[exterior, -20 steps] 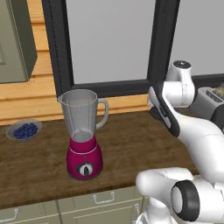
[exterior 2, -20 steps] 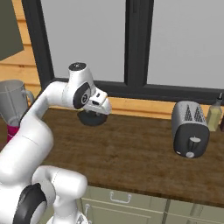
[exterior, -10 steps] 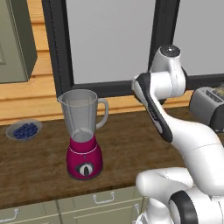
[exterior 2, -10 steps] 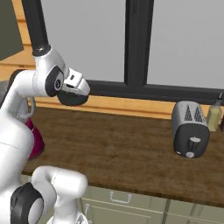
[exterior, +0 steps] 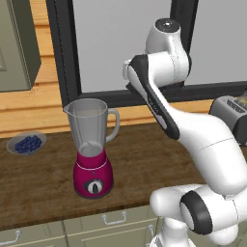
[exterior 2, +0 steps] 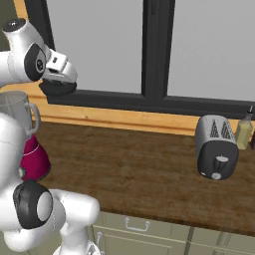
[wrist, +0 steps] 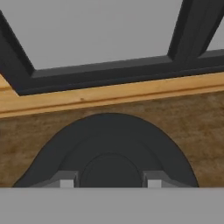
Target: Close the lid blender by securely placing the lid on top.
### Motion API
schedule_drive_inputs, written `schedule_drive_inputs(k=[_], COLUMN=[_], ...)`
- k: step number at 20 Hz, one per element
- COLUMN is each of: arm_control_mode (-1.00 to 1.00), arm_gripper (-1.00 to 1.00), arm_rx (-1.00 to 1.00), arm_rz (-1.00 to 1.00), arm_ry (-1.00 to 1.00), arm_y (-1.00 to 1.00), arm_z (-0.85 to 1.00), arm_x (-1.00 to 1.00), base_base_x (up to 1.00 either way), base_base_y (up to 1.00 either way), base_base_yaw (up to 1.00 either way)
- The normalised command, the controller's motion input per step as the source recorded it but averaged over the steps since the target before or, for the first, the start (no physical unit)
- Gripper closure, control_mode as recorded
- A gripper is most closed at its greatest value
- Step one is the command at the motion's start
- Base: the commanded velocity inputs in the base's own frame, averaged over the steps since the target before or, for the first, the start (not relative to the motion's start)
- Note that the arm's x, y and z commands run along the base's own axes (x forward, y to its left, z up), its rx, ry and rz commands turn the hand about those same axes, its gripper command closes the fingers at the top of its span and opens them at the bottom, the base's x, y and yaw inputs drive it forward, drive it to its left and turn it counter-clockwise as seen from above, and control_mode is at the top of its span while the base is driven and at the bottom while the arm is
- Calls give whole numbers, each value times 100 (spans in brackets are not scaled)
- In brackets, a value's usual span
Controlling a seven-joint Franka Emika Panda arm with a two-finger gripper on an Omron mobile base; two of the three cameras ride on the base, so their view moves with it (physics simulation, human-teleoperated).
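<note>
Kitchen: wooden counter (exterior 2: pixel 139 164), toaster (exterior 2: pixel 215 148), blender (exterior: pixel 91 144).

- In front of me runs a dark brown wooden worktop (exterior: pixel 43 178), its grain showing clearly in both base views.
- Behind it I see a light wood ledge (exterior 2: pixel 124 118) along the wall.
- Above the ledge there is a large window with a black frame (exterior 2: pixel 152 55) and flat pale grey panes.
- At the upper left I can make out an olive-green wall cabinet (exterior: pixel 17 46) against warm wood panelling.
- Under the worktop I see pale green drawer fronts with metal handles (exterior 2: pixel 135 226).
- The light is even and soft, with faint shadows.
</note>
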Motion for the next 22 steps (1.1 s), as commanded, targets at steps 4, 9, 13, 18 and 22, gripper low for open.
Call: schedule_drive_inputs(k=[4, 9, 13, 18, 22], arm_control_mode=[-100, -100, -100, -100, -100], arm_gripper=[100, 100, 100, 100, 100], arm_rx=[0, -1, 0, 0, 0], arm_rz=[4, 4, 17, 14, 12], arm_ry=[-4, -11, -12, -10, -2], arm_y=[90, 99, 75, 49, 46], arm_z=[64, 53, -1, -17, -13], arm_x=[0, -4, -12, -14, 0], base_base_x=[0, 0, 0, 0, 0], base_base_y=[0, 0, 0, 0, 0], base_base_yaw=[0, 0, 0, 0, 0])
